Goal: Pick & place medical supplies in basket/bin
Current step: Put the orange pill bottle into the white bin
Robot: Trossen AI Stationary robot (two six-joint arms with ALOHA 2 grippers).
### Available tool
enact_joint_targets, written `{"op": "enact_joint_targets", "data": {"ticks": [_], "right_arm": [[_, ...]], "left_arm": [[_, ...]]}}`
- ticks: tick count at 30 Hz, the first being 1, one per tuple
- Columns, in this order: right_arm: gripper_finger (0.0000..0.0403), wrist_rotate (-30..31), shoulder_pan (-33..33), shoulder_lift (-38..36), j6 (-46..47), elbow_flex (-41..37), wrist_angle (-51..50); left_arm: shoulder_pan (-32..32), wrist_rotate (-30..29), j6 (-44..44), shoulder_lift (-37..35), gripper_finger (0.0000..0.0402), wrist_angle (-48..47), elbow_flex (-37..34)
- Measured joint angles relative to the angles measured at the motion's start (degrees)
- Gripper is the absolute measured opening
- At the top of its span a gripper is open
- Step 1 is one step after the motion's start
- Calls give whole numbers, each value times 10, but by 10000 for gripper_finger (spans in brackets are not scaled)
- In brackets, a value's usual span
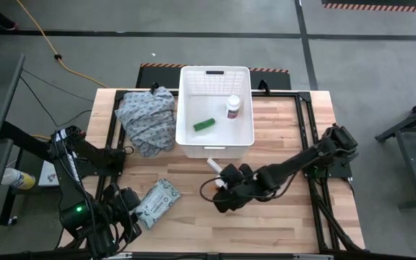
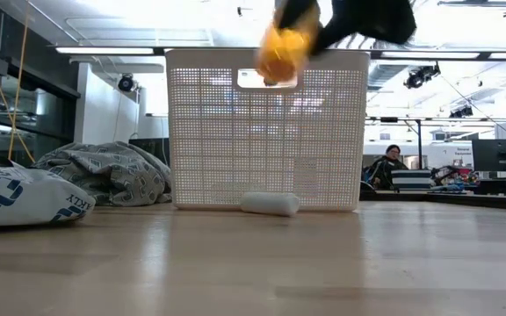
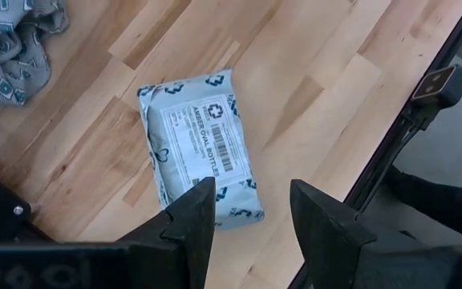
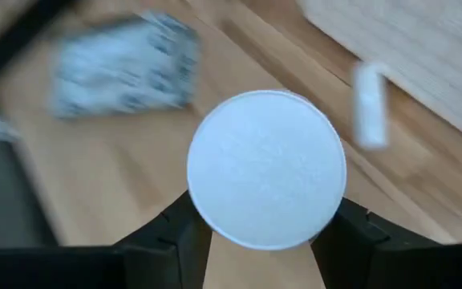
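The right gripper (image 4: 259, 233) clasps a white-capped orange bottle (image 4: 266, 168) in its fingers above the surface, near the white bin (image 1: 215, 144). It should clear the rim before releasing. The low view shows the bottle's orange body. The left gripper (image 3: 247, 213), fingers parted and empty, hovers over the soft packet (image 3: 199, 148).

Both arms dark, near-black, built of boxy segmented links with rounded joint housings. Left arm (image 1: 74, 170): white lettering strip along 1 link, small green light near base at 7 o'clock. Right arm (image 1: 295, 165): black cable loop beside wrist. Left gripper (image 3: 247, 221): 2 matte black wedge-shaped fingers (image 3: 191, 217), 1 small screw on mount.
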Motion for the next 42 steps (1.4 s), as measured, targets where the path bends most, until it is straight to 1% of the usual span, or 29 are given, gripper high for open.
{"op": "enact_joint_targets", "data": {"ticks": [7, 10, 17, 20, 24, 27, 31, 36, 42], "right_arm": [[168, 36, 5, -50, -99, 0, 132], [170, 69, 1, -76, -157, 0, 171], [168, 149, -37, -148, -279, 0, 187], [165, 162, -63, -179, -324, 0, 188], [166, 163, -104, -215, -376, 0, 203], [169, 139, -136, -235, -421, 0, 238], [165, 90, -182, -246, -468, 1, 279], [160, 41, -248, -240, -503, 22, 280], [167, -54, -333, -219, -508, 47, 263]], "left_arm": [[0, -2, 0, 0, 195, -2, 0], [0, -2, 0, 0, 195, -3, 0], [0, -3, 0, 0, 195, -2, 0], [0, -3, 0, 0, 195, -2, 0], [0, -3, 0, 0, 195, -2, 0], [0, -5, 0, 0, 195, -2, 0], [0, -28, -15, 0, 195, -2, 0], [0, -60, -56, 0, 195, -1, 0], [11, -97, -93, 0, 195, -1, 0]]}}
